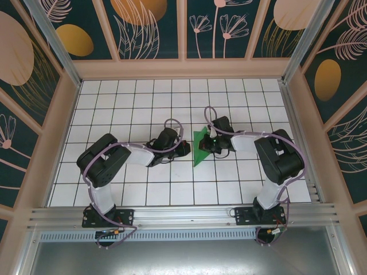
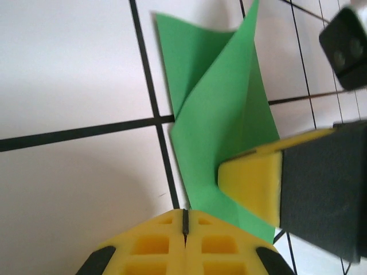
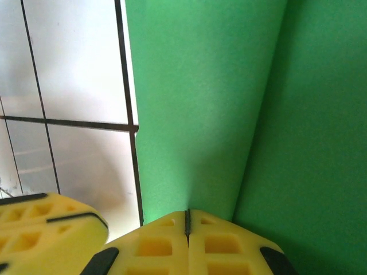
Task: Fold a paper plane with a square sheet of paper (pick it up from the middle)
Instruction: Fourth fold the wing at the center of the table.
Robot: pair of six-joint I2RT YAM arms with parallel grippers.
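Now the green sheet of paper (image 1: 198, 156) lies a little right of the middle of the white tiled table (image 1: 132, 97), between the two arms. From above it reads as a narrow pointed shape, already partly folded, its long side running from the far side towards the near side.

The right gripper (image 1: 203, 144) reaches in from the right, its tips over the upper half of the sheet. In its own wrist view the yellow fingers (image 3: 155, 243) are pressed together with only a thin dark seam between them, and the paper (image 3: 229, 103) spreads out just ahead of them, a soft crease running up from the seam. I cannot tell whether any of the sheet sits between the jaws.

From the left wrist camera the paper (image 2: 223, 109) is tented, one flap lifted off the table along a slanting ridge, and one yellow finger (image 2: 252, 183) of the right gripper rests on its lower part.

The left gripper (image 1: 184, 149) sits just left of the sheet. Its own fingers (image 2: 155, 246) are almost closed against each other, with the edge of the paper most likely pinched between their tips
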